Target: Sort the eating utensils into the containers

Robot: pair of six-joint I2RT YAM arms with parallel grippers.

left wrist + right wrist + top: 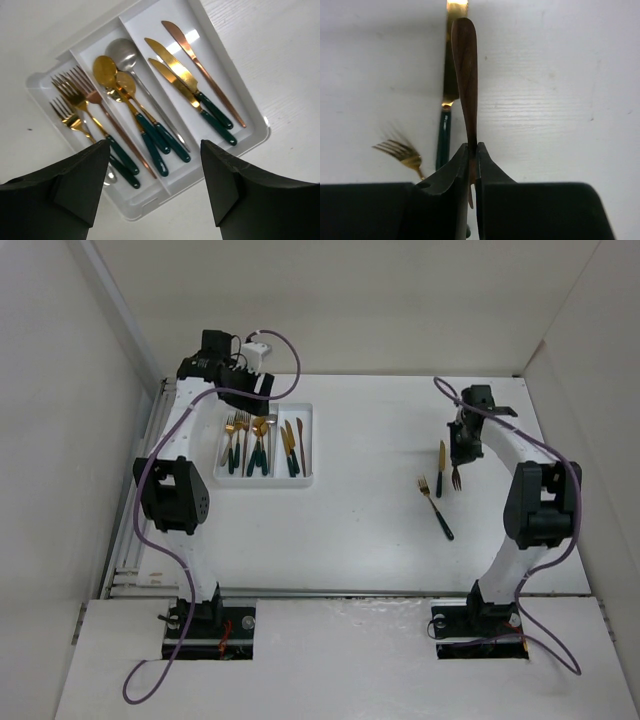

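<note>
The white three-compartment tray [309, 445] lies at the back left. In the left wrist view, the tray [235, 70] holds forks [80, 95] on the left, spoons [112, 70] in the middle and knives [172, 65] on the right. My left gripper [155, 147] hangs open above its far end, holding nothing. On the right, my right gripper [471, 147] is shut on a copper fork [465, 75], whose tines [456, 478] show in the top view. Beside it on the table lie a gold knife with a green handle [440, 468] and a green-handled gold fork [435, 505].
White walls enclose the table on the left, back and right. A small white bracket [258, 348] sits on the left gripper. Purple cables loop off both arms.
</note>
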